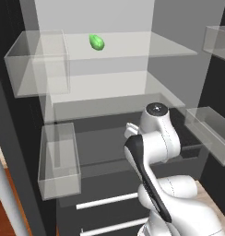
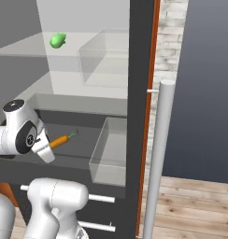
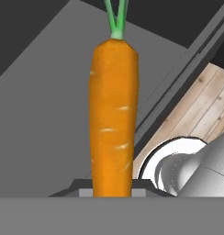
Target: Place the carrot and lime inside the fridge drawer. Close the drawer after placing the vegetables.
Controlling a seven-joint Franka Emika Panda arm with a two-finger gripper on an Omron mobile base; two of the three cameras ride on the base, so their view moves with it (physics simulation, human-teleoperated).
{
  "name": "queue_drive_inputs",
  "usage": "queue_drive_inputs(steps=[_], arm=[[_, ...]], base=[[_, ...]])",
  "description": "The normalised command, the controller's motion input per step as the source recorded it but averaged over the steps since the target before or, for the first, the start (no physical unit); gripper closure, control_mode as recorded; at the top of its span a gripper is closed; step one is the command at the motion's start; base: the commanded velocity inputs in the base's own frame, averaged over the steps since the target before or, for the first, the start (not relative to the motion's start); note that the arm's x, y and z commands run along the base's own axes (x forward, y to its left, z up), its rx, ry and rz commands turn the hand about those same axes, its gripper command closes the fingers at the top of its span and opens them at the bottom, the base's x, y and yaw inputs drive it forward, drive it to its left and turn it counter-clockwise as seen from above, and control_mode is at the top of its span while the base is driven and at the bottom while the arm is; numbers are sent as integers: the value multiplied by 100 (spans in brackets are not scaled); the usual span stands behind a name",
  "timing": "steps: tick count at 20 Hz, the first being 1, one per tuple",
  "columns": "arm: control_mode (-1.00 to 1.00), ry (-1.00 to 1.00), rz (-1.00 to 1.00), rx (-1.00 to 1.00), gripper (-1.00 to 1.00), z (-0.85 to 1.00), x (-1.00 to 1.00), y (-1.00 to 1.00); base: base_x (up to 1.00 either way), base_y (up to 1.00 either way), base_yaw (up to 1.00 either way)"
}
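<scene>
My gripper [image 2: 46, 148] is shut on the thin end of the carrot [image 2: 60, 141], a slim orange root with a green tip that points away from the hand. In the hand view the carrot [image 3: 113, 114] stands straight up out of the gripper [image 3: 113, 187]. It hangs over the dark grey floor of the fridge drawer [image 2: 85, 135], which stands pulled out. The same fridge drawer [image 1: 93, 138] spans the fridge ahead of my arm, and its grey floor [image 3: 40, 119] lies behind the carrot. The lime is on the upper glass shelf.
The bright green oval lime [image 1: 97, 42] [image 2: 57, 40] lies on the upper glass shelf. Clear bins [image 1: 59, 161] [image 2: 109, 151] flank the drawer, with more higher up [image 1: 38, 62]. White handle bars [image 1: 107, 200] sit below. A grey door handle pole [image 2: 158, 158] stands at right.
</scene>
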Motion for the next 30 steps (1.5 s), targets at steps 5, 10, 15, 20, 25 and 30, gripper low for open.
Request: queue_drive_inputs(steps=[5, 10, 15, 20, 25, 30], arm=[[-100, 16, 0, 0, 100, 16, 40, 0], [-100, 18, 2, 2, 100, 7, 62, -4], [-100, 1, 15, 9, 100, -23, 59, -4], [-100, 1, 19, 2, 100, -65, 41, 14], [-100, 0, 21, 1, 100, -66, 4, 15], [-100, 0, 19, 0, 100, -47, -8, 19]], base=[[0, 0, 0], [0, 0, 0], [0, 0, 0], [0, 0, 0], [0, 0, 0], [0, 0, 0]])
